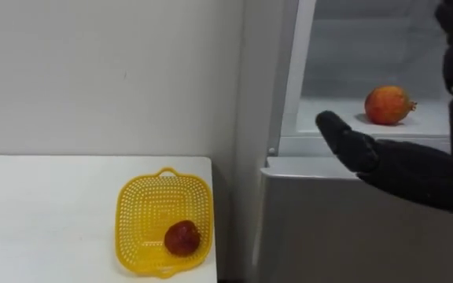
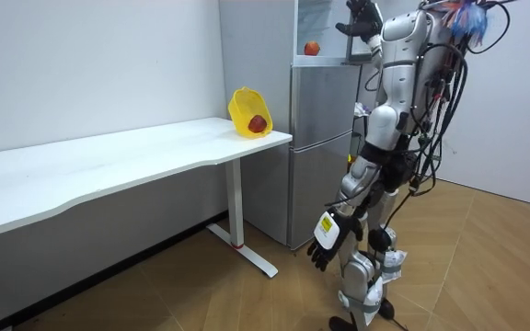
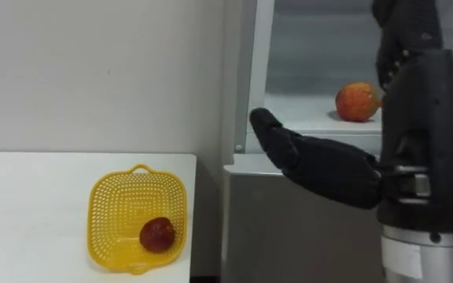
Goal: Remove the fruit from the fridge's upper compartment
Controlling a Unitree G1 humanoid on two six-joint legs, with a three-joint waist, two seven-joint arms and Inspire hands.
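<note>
Right hand (image 1: 392, 161): fingers straight, empty, before the fridge (image 1: 344, 228). Fruit (image 1: 388, 104) inside fridge: likely to roll if nudged. Left hand (image 2: 325, 244): hanging slack.

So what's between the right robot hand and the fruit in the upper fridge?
Nothing in the way. The left eye view shows just bare fridge shelf between the open right robot hand and the fruit.
</note>
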